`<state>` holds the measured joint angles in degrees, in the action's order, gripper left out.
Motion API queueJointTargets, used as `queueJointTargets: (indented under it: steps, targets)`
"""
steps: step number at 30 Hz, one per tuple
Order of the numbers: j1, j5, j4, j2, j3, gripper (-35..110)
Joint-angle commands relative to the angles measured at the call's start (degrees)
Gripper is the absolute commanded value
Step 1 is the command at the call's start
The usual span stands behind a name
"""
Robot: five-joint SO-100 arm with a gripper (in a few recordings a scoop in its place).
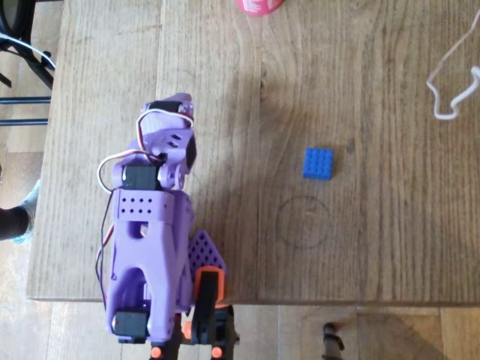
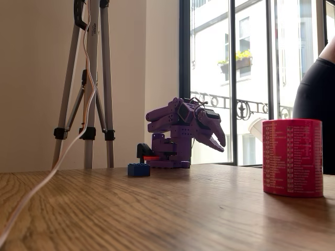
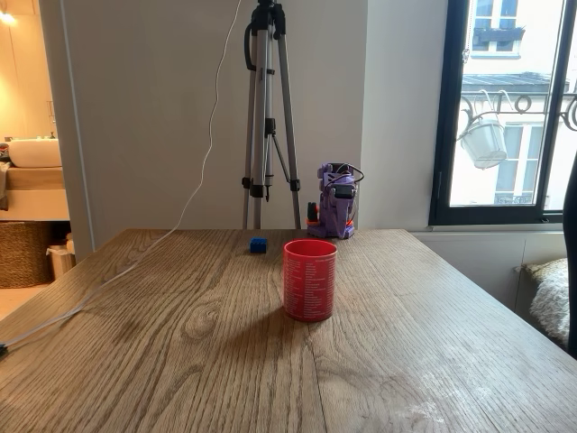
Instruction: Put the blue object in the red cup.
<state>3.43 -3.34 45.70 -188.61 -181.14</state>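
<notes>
Overhead view: brick [image 1: 318, 163] lies flat on table [image 1: 390, 247], right of folded arm [image 1: 154, 225] and well apart from it. Cup [image 1: 259, 4] is cut by the top edge, well apart from the brick. Cable [image 1: 450, 86] lies at upper right. In a fixed view, cup [image 3: 309, 279] stands upright near, brick [image 3: 258, 244] behind it to the left, arm [image 3: 334, 213] at far edge, tripod [image 3: 269, 117] behind the table.

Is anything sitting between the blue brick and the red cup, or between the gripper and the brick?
Nothing visible. Bare table lies between the blue brick and the red cup, and between the gripper and the brick. The white cable lies off to the side.
</notes>
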Motion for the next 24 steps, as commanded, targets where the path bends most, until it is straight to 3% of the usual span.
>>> queueJointTargets:
  steps: [1, 17, 24]
  targets:
    - [-11.7, 7.5, 4.6, -0.5, 2.5, 1]
    - [-11.7, 7.6, 4.7, -0.5, 2.5, 1]
    - [-9.1, 7.6, 16.4, -0.4, 13.4, 1]
